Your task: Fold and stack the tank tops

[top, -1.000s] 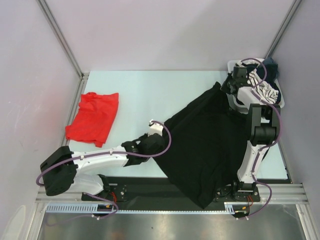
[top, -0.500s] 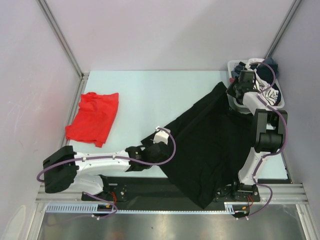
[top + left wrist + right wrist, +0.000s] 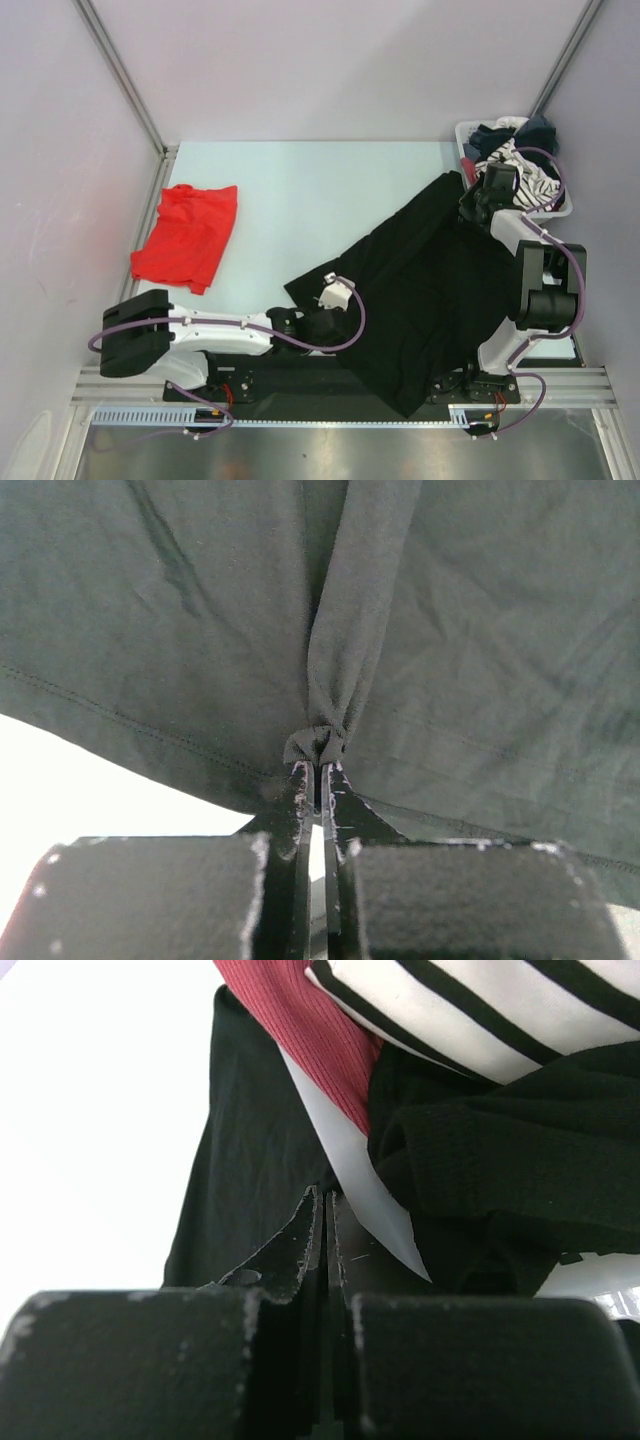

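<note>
A black tank top (image 3: 420, 290) hangs stretched between my two grippers, running from beside the basket down past the table's near edge. My left gripper (image 3: 325, 318) (image 3: 318, 768) is shut on a bunched pinch of its hem (image 3: 316, 744) at the near left. Up against the basket, my right gripper (image 3: 478, 205) (image 3: 326, 1198) is shut on the top's far corner, with black cloth (image 3: 240, 1180) at its tips. The red tank top (image 3: 185, 235) lies folded on the table (image 3: 300, 190) at the far left, away from both grippers.
A white basket (image 3: 464, 130) stands at the back right corner, full of clothes: a striped garment (image 3: 480, 1010), a ribbed red-pink one (image 3: 300, 1020) and dark pieces. Grey walls enclose the table on three sides. Both arm bases sit on the near rail.
My left gripper has moved right and toward the near edge with the hem in it. My right gripper has drawn back from the basket toward the near side. The black top has shifted toward the near side.
</note>
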